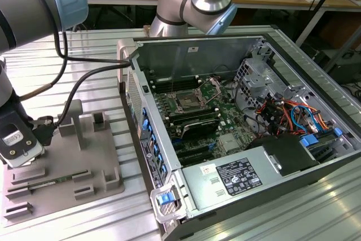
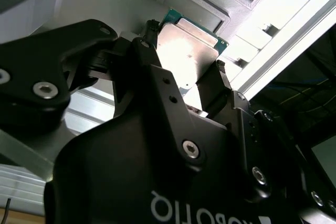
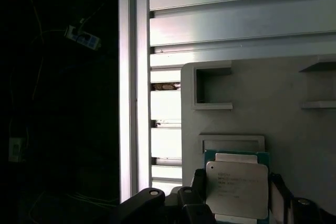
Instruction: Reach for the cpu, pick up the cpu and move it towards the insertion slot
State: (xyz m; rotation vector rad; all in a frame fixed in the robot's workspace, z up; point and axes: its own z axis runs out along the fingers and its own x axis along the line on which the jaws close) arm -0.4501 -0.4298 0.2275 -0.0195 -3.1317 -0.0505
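The cpu (image 3: 236,188), a silvery square chip with a thin green edge, sits between my gripper's (image 3: 237,199) two black fingers (image 3: 198,181), which press on its opposite sides. The second wrist view shows the same cpu (image 2: 186,51) clamped by the gripper (image 2: 184,59), just over the grey holder tray (image 3: 294,103). In the exterior view the gripper (image 1: 23,159) hangs low over that tray (image 1: 84,162) at the exterior view's left. The insertion slot (image 1: 186,104), a steel-framed socket with a dark centre, lies on the motherboard inside the open computer case, far from the gripper.
The open computer case (image 1: 169,207) stands at the exterior view's right of the tray, with its metal side wall (image 1: 141,122) between tray and motherboard. Black cables (image 1: 84,77) run from the arm to the case top. A ribbed aluminium table (image 3: 236,14) carries everything.
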